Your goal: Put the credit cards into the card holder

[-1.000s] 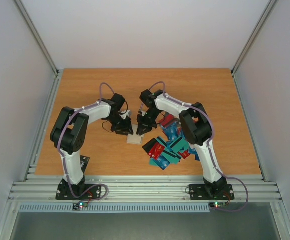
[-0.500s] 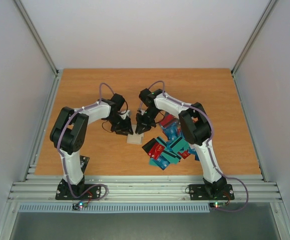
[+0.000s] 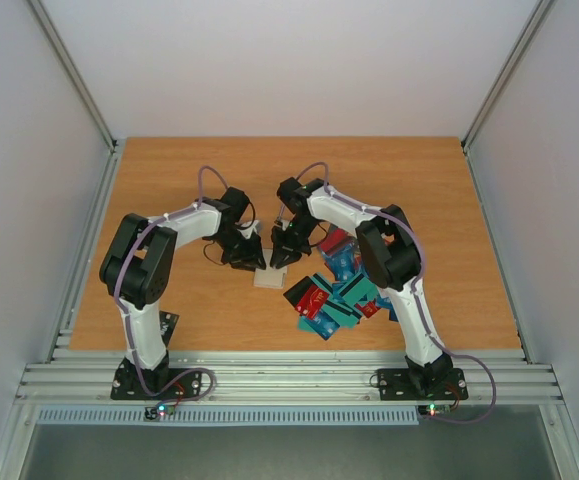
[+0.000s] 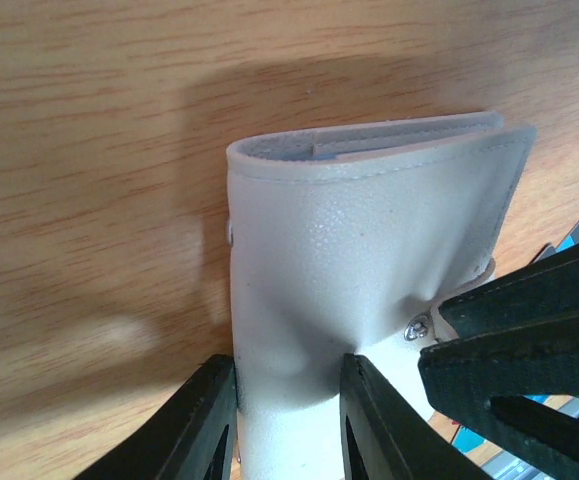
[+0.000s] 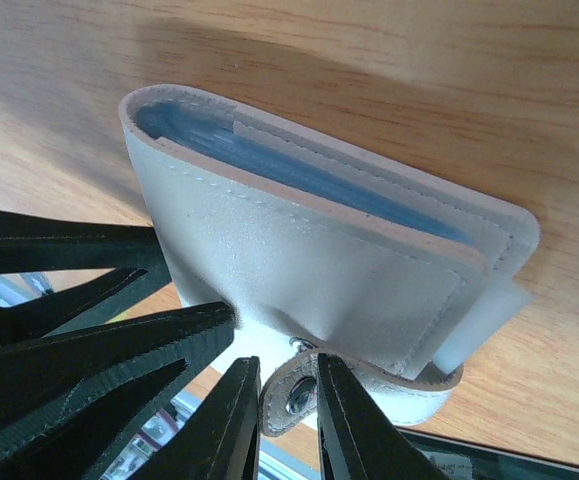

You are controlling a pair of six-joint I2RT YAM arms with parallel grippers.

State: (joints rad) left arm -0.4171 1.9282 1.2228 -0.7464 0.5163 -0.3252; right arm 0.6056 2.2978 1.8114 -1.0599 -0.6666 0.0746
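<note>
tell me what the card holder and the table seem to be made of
The card holder looks like cream leather or faux leather: pebbled grain, stitched edges. Its snap looks like shiny metal. The table shows wood grain, smooth; solid wood or laminate, can't tell.

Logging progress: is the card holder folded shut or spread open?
Folded: card holder covers lie together; clasp tab unfastened, in the right gripper.

Right gripper [image 5: 289, 425] fingers pinched on the snap tab [image 5: 304, 392], cream card holder [image 5: 299, 270] just ahead of the fingertips, blue card [image 5: 269, 165] inside its sleeves, left gripper [image 5: 194, 292] gripping from left of the fingers, wooden table [image 5: 419, 90] beyond.
</note>
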